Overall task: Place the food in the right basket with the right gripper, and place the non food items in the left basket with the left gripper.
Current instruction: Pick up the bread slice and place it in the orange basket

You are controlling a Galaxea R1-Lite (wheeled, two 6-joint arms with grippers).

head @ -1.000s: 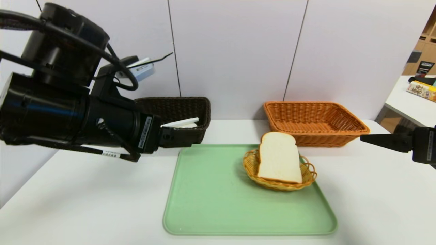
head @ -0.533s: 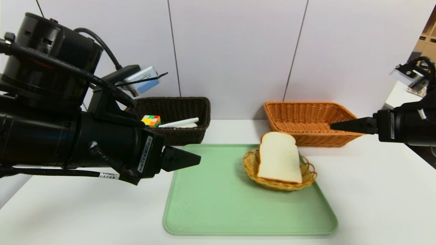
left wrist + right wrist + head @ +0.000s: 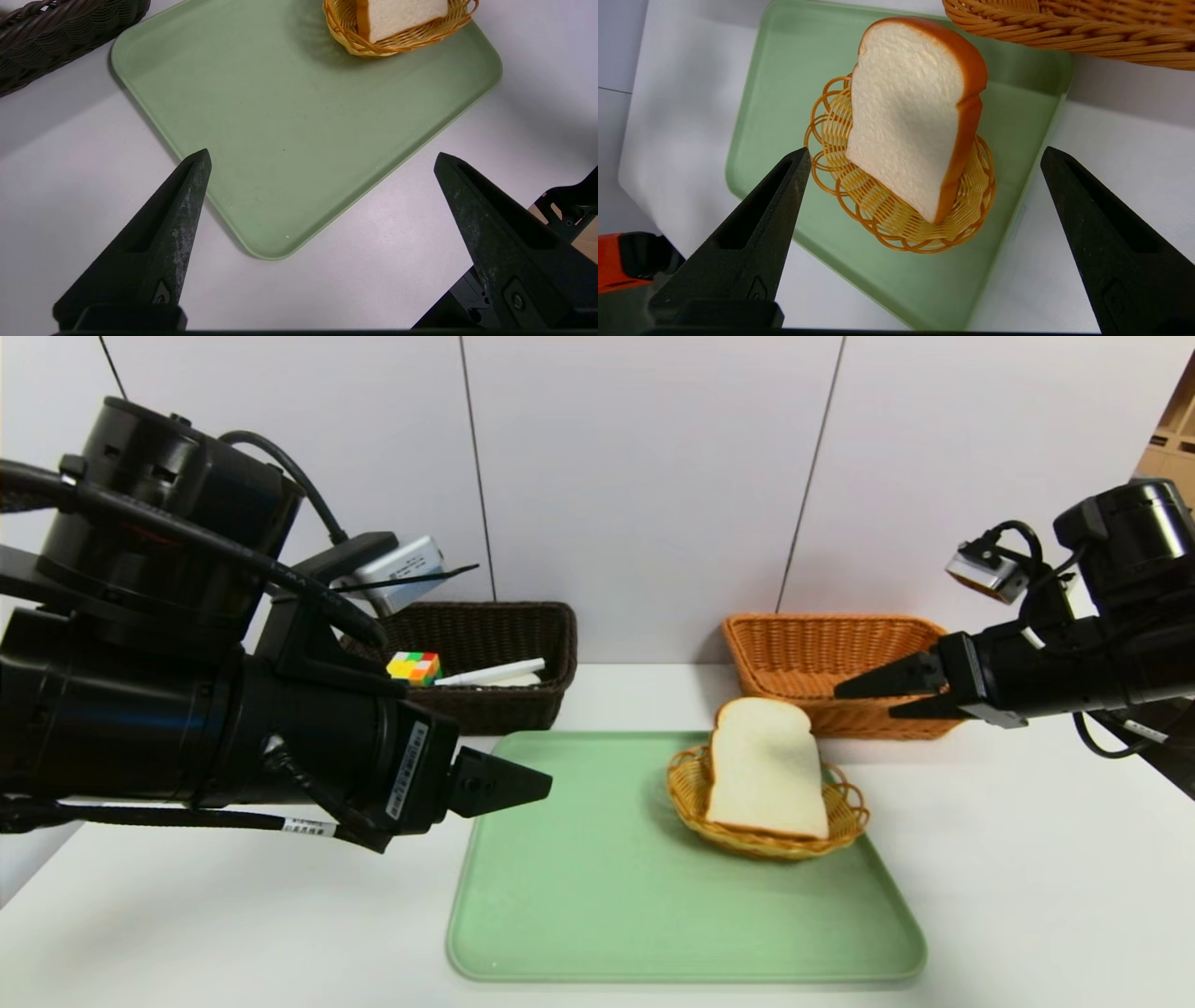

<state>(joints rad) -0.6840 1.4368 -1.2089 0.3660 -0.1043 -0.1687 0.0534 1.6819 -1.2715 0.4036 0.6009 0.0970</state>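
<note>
White, soft-pored and rimmed with a glossy brown crust, a thick slice of bread (image 3: pixel 770 770) is held tilted in a shallow oval basket of pale woven wicker with looped edging (image 3: pixel 691 793). The wicker basket is carried by a smooth, pale green rectangular tray with rounded corners (image 3: pixel 597 896), laid on a plain white bench (image 3: pixel 233 905).

Behind the tray, toward the right, a rectangular basket of orange-brown weave with flared walls (image 3: pixel 775 649) is seen. Toward the left, a dark brown, tightly woven rectangular basket (image 3: pixel 523 709) is filled in part by a cube of coloured squares, yellow, red, green, white and orange (image 3: pixel 414 668), and by a slim white stick-shaped object (image 3: pixel 490 673), leaned at a slant beside it.

The black, wedge-fingered right claw (image 3: pixel 924 149) is held to the right of the bread and its wicker basket, its tapered fingers spread wide apart, with nothing gripped between them. The matching black left claw (image 3: pixel 322 151) is poised over the left front part of the tray, its fingers likewise set wide apart and nothing clasped.
</note>
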